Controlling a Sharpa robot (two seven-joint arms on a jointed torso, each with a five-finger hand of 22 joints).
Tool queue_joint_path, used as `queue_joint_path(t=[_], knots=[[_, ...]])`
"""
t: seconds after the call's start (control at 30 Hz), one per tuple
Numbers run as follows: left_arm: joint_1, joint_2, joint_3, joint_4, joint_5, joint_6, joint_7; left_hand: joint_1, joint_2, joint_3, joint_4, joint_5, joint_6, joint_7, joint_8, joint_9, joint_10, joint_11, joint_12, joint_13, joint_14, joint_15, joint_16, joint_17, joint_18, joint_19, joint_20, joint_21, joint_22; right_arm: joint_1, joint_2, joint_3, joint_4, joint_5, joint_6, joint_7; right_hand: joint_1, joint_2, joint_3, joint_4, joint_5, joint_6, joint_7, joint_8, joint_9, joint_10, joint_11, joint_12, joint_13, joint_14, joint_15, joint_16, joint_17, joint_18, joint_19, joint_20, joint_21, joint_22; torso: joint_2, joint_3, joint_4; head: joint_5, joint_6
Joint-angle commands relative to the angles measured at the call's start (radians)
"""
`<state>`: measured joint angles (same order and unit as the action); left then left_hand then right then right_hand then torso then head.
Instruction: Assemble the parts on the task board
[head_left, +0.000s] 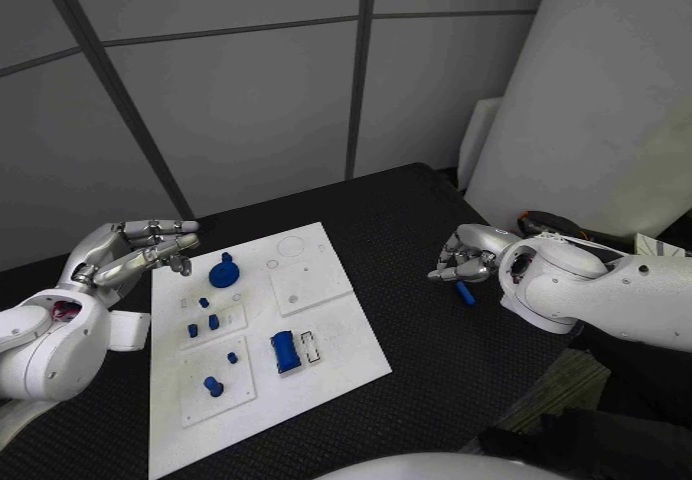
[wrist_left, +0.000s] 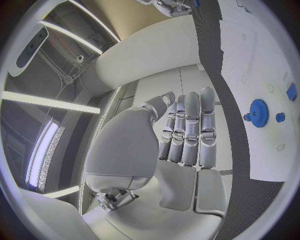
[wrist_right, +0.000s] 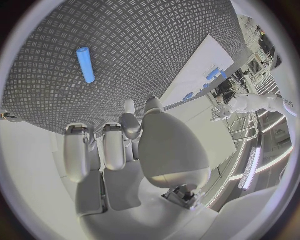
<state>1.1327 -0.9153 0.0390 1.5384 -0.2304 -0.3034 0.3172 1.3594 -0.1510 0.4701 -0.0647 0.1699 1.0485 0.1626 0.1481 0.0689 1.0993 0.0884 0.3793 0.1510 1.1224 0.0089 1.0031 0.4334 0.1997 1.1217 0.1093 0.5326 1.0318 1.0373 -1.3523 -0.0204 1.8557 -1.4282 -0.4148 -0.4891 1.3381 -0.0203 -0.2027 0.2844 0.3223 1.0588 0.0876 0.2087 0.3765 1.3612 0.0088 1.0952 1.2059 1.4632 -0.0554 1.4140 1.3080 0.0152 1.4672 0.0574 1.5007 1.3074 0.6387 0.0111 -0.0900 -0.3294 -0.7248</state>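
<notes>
**Both robot hands empty; one peg off the board**

Left robot hand (head_left: 144, 250) hovers beside the task board (head_left: 346, 345), fingers straight, pressed together, holding nothing. Blue gear (head_left: 224, 272) sits on the board. Blue peg (head_left: 464, 292) lies on the surface just beside the right robot hand (head_left: 469, 258), whose fingers curl loosely, empty. Peg judged light, rigid, prone to rolling; pinch mid-length.

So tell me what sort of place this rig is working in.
Probably a robotics lab or test cell. A white task board with small blue parts lies on a black table, grey partition panels stand behind it, and both hands, left and right, hold nothing.
</notes>
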Motion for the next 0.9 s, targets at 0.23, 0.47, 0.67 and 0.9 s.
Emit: queue_joint_path(t=[0.23,0.47,0.67,0.9], knots=[[-0.001,0.003,0.0,-0.001,0.002,0.009,0.01,-0.002,0.006,-0.007,-0.001,0.002,-0.007,-0.003,0.004,-0.001,-0.006,-0.002,0.004,0.001,-0.007,0.003,0.002,-0.001,-0.018,-0.003,0.001,-0.003,-0.002,0.001,-0.029,0.001,-0.019,-0.021,0.007,-0.021,0.018,-0.015,-0.009,-0.003,0.024,-0.006,0.004,-0.009,-0.002,-0.012,0.004,-0.014,-0.005,0.056,0.003,-0.01,0.025,0.011,0.029,0.004,-0.008,0.185,0.003,-0.0011,0.002,-0.077,0.018],[-0.001,0.004,0.0,-0.001,0.002,0.008,0.009,-0.002,0.006,-0.007,-0.001,0.002,-0.007,-0.003,0.004,-0.001,-0.006,-0.002,0.004,0.001,-0.007,0.003,0.002,-0.001,-0.018,-0.003,0.001,-0.003,-0.002,0.001,-0.049,0.0,-0.021,-0.054,-0.002,-0.04,0.044,-0.017,-0.009,-0.006,0.067,-0.005,0.004,-0.012,-0.003,-0.013,0.004,-0.017,-0.005,0.057,0.003,-0.012,0.026,0.011,0.029,0.004,-0.009,0.185,0.003,-0.0013,0.0019,-0.098,0.018],[-0.002,0.005,0.0,-0.001,0.002,0.007,0.009,-0.002,0.006,-0.007,-0.001,0.002,-0.007,-0.003,0.004,-0.001,-0.006,-0.002,0.004,0.001,-0.007,0.003,0.002,-0.001,-0.018,-0.003,0.001,-0.003,-0.002,0.0,-0.081,0.0,-0.006,-0.067,0.007,-0.055,0.046,-0.018,-0.011,-0.004,0.075,-0.005,0.005,-0.012,-0.003,-0.014,0.004,-0.018,-0.006,0.057,0.003,-0.012,0.026,0.011,0.03,0.004,-0.008,0.185,0.003,-0.0022,0.0031,-0.103,0.015],[-0.002,0.007,0.0,-0.001,0.002,0.005,0.008,-0.002,0.006,-0.007,-0.001,0.002,-0.007,-0.003,0.004,-0.001,-0.006,-0.002,0.004,0.001,-0.007,0.003,0.002,-0.001,-0.018,-0.003,0.001,-0.003,-0.002,0.0,-0.097,0.0,0.004,-0.07,0.063,-0.073,0.041,-0.025,-0.018,0.0,0.076,-0.002,0.005,-0.012,-0.003,-0.016,0.005,-0.023,-0.009,0.056,0.003,-0.015,0.023,0.012,0.028,0.005,-0.011,0.183,0.002,-0.0024,0.0022,-0.102,0.009]])
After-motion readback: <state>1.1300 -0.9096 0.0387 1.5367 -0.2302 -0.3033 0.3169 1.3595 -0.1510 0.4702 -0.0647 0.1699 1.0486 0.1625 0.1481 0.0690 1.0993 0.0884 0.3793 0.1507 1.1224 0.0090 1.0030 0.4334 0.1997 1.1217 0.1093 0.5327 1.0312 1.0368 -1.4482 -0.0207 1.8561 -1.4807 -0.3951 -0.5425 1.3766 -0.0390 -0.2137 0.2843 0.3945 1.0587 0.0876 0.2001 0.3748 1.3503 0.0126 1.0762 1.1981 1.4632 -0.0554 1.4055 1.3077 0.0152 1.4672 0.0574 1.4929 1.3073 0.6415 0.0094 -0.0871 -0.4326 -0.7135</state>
